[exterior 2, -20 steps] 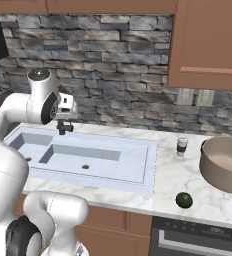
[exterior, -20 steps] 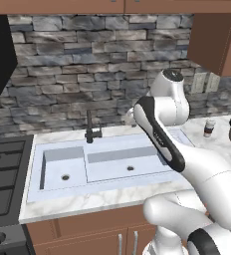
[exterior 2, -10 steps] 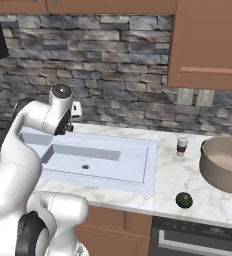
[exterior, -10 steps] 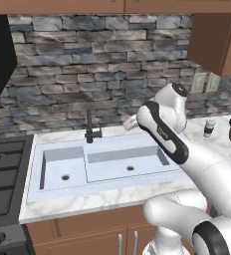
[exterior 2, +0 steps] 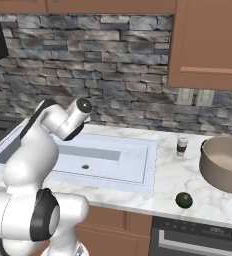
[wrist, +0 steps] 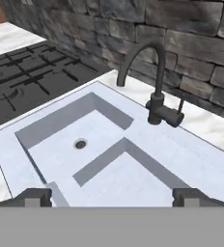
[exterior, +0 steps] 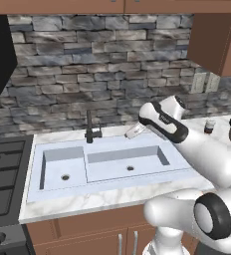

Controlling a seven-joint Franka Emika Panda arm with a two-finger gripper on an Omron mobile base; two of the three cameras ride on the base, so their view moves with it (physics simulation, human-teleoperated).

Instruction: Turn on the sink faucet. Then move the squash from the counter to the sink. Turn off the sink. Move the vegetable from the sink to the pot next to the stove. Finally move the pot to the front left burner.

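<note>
- End effector [wrist: 111, 197] open, empty, tips spread wide, hovering over the large bowl of the sink [wrist: 109, 120].
- Sink faucet [wrist: 157, 82] lies ahead of it at the back rim, near the divider; upright dark metal post, curved spout, small side lever; no water visible.
- Sink: pale bluish-white, smooth, double basin.
- Squash [exterior 2: 184, 200]: round, dark green, on the marble desk [exterior 2: 173, 175] near its front edge, well apart from the sink, near the brownish-grey pot [exterior 2: 225, 162].
</note>
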